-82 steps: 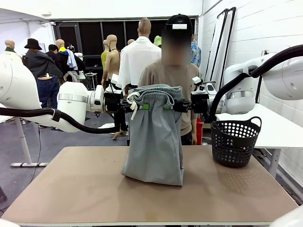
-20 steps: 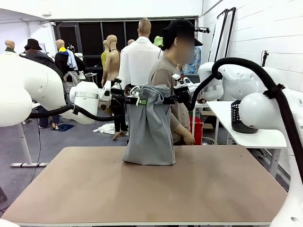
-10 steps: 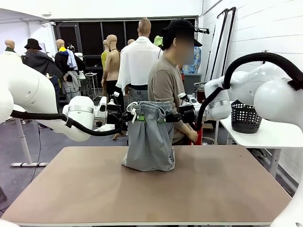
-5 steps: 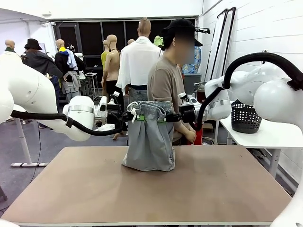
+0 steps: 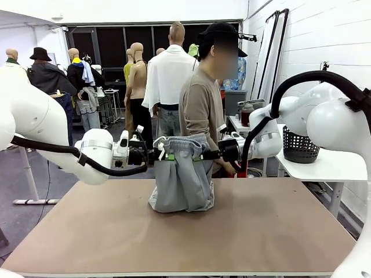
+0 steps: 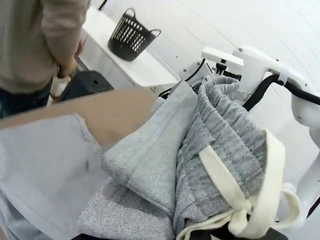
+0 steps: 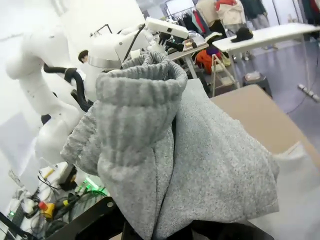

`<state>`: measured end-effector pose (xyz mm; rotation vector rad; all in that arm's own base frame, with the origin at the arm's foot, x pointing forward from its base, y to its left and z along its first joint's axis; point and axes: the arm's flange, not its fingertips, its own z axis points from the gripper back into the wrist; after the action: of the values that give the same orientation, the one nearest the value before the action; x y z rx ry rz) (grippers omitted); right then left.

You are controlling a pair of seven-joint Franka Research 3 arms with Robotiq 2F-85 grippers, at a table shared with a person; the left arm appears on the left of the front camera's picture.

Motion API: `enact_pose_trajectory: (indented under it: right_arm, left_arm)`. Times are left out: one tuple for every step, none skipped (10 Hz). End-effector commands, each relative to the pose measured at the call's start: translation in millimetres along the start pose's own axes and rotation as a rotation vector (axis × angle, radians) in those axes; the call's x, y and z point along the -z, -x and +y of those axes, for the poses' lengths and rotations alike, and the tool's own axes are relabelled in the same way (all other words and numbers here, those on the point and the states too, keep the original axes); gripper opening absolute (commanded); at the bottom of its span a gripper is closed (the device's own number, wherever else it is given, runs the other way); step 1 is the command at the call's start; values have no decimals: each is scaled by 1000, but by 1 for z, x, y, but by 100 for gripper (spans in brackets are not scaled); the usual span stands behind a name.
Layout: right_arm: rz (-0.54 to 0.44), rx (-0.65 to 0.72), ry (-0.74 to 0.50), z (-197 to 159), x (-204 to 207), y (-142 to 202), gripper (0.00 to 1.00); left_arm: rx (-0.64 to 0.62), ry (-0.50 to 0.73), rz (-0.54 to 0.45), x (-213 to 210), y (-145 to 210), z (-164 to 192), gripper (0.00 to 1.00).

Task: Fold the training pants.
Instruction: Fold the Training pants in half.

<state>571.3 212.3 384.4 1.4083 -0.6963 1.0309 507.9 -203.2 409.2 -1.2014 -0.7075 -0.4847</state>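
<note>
Left hand point(image 5: 155, 155) and right hand point(image 5: 210, 155), level, clamp the training pants point(image 5: 182, 179) waistband above the table point(image 5: 261, 231).

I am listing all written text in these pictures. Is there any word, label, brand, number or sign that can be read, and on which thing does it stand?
None can be read.
The grey pants held by the left gripper and the right gripper: no print.
The black basket: no label.

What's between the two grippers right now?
In the front view, the pants' gathered waistband spans from the left gripper to the right gripper, each shut on one end; the legs hang onto the table.
</note>
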Motion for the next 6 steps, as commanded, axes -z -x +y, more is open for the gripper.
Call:
enact_pose_trajectory:
  right_arm:
    - [-50, 114, 5, 4, -10, 17, 0]
    - [-70, 171, 3, 3, -9, 32, 0]
    - [-92, 213, -2, 2, -8, 44, 0]
    - [-124, 281, -1, 0, -9, 59, 0]
    - [-141, 329, 25, -8, -12, 70, 0]
    - [-152, 371, 36, -15, -15, 77, 0]
  left_arm:
    - [-132, -31, -54, -19, 16, -1, 0]
    - [-222, -45, -42, -17, 32, 5, 0]
    - [-279, -52, -29, -15, 42, 12, 0]
    - [-350, -61, -13, -13, 53, 19, 0]
    - [-385, -72, 0, -10, 56, 29, 0]
    - [-419, -89, 5, -9, 55, 43, 0]
